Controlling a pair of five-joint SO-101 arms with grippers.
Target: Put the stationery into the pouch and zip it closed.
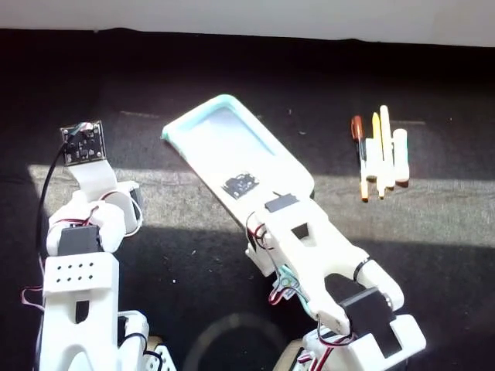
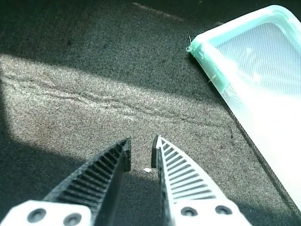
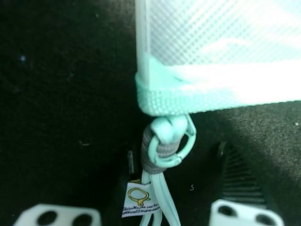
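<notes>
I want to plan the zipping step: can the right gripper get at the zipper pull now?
Probably yes: the zipper pull lies between the fingers of the open right gripper, and nothing covers it.

Dark table covering: reading as matt, felt-like cloth, its grain looking rough where sunlight is raking it. Mint-edged translucent flat pouch: panel showing as fine-gridded soft plastic, lightly shining; border looking like coarse woven tape. Mint zip-pull loop is appearing smooth and faintly glossy. Left gripper: two black fingers, both looking like ribbed matt plastic. White arm shells are showing the same matt plastic. Brown, yellow and white pens are looking smooth-barrelled, plastic.
</notes>
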